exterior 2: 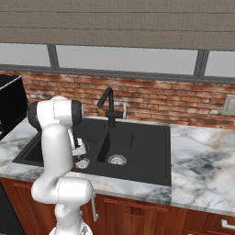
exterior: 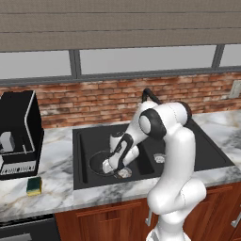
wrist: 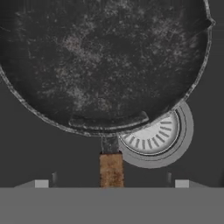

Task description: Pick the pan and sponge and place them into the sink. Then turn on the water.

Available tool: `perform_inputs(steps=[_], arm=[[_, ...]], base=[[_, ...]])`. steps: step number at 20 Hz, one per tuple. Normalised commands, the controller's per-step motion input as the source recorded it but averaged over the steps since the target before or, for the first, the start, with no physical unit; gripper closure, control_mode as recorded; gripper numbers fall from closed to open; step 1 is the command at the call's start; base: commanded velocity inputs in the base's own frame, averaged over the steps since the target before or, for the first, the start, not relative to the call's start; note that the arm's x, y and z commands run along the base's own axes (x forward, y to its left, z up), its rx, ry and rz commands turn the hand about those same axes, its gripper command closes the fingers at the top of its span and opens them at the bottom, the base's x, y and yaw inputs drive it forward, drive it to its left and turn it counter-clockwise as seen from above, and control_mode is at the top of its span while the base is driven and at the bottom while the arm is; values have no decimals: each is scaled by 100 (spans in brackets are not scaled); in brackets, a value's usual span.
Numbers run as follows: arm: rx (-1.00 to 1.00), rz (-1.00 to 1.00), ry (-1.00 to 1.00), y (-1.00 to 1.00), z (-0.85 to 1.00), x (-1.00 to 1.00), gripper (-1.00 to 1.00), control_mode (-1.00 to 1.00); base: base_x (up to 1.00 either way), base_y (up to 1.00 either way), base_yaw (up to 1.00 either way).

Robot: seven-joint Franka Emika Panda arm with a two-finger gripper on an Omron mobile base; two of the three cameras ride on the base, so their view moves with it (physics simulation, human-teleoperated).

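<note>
The black pan [wrist: 105, 61] lies flat on the floor of the sink's [exterior: 77, 141] left basin, its speckled inside facing up. It covers part of a round silver drain [wrist: 153, 135]. Its brown handle [wrist: 111, 168] points toward my gripper [wrist: 111, 183], whose fingertips [wrist: 41, 183] stand wide apart on either side of the handle, not touching it. From the left base view the gripper [exterior: 115, 167] hangs low in the left basin over the pan's rim [exterior: 96, 162]. The yellow-and-green sponge [exterior: 34, 186] rests on the counter left of the sink. No water runs from the black faucet [exterior 2: 108, 103].
A black box-shaped appliance [exterior: 19, 134] stands on the left counter behind the sponge. The right basin [exterior 2: 147, 142] holds just its drain [exterior 2: 117, 159]. Marble counter extends to the right, a brick wall and a window run behind, and my arm's elbow [exterior: 155, 124] rises over the sink.
</note>
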Motion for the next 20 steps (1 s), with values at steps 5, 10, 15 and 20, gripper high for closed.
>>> perform_inputs(steps=[5, 10, 15, 20], arm=[[0, 0, -4, 32, 98, -21, -100, -100], [0, 0, -8, 67, 100, -34, -100, -100], [0, 0, -8, 66, 100, -43, -100, -100], [6, 0, -2, 61, 96, -62, -100, -100]], base=[[0, 0, 0], [0, 0, 0], [0, 0, 0], [0, 0, 0]])
